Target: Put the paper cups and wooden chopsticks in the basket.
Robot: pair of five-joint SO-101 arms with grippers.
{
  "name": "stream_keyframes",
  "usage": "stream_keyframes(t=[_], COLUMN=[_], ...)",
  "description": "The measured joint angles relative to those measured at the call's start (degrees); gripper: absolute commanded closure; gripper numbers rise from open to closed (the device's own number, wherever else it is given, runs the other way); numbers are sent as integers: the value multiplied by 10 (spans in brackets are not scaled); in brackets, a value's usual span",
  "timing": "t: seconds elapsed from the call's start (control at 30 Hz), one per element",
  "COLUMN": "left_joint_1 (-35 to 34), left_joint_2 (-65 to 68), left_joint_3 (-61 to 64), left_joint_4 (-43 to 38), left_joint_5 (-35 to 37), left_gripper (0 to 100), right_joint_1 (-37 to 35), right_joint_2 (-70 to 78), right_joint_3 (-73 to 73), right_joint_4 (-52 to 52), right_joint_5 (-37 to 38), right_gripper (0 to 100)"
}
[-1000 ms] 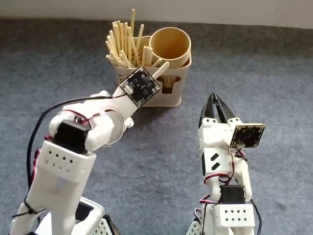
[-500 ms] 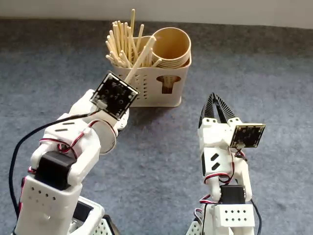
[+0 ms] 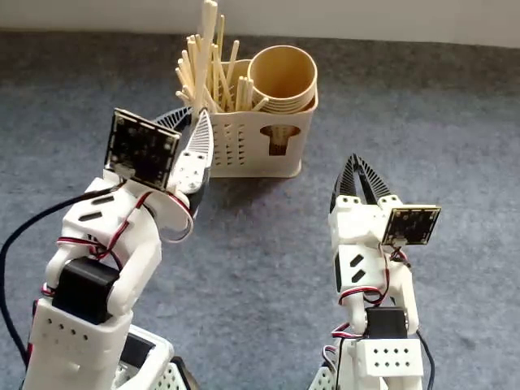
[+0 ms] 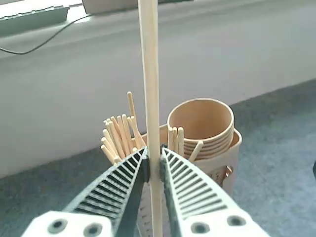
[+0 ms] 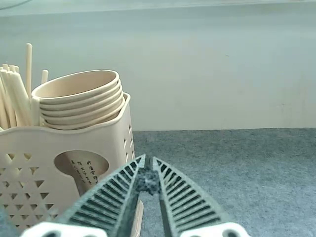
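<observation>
Wooden chopstick (image 4: pixel 149 74) is standing upright, pinched low on its length by the left gripper (image 4: pixel 153 154), whose jaws are pressing in on it from both sides. Most of the stick is rising above the fingertips. Both are hovering just beside the left wall of the basket (image 3: pixel 252 150). It is sitting near the far edge of the table (image 3: pixel 455 122), holding loose chopsticks (image 3: pixel 203 81) and stacked paper cups (image 3: pixel 283 77). Right gripper (image 3: pixel 357 171) is sitting closed, holding nothing, toward the near edge, apart from the basket.

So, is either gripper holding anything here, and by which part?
Left gripper pinches one upright wooden chopstick on its shaft, most length above the grip. Right gripper holds nothing.
</observation>
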Motion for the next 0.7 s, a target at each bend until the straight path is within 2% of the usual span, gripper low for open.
stream_keyframes(t=[0.37, 0.7], left_joint_1=[0, 1], left_joint_2=[0, 1], left_joint_3=[9, 98], left_joint_4=[-151, -353], left_joint_5=[11, 11], left_gripper=[994, 994], right_joint_1=[0, 0], right_joint_2=[0, 0], right_joint_3=[0, 0], right_joint_4=[0, 0], right_joint_5=[0, 0], right_gripper=[989, 989])
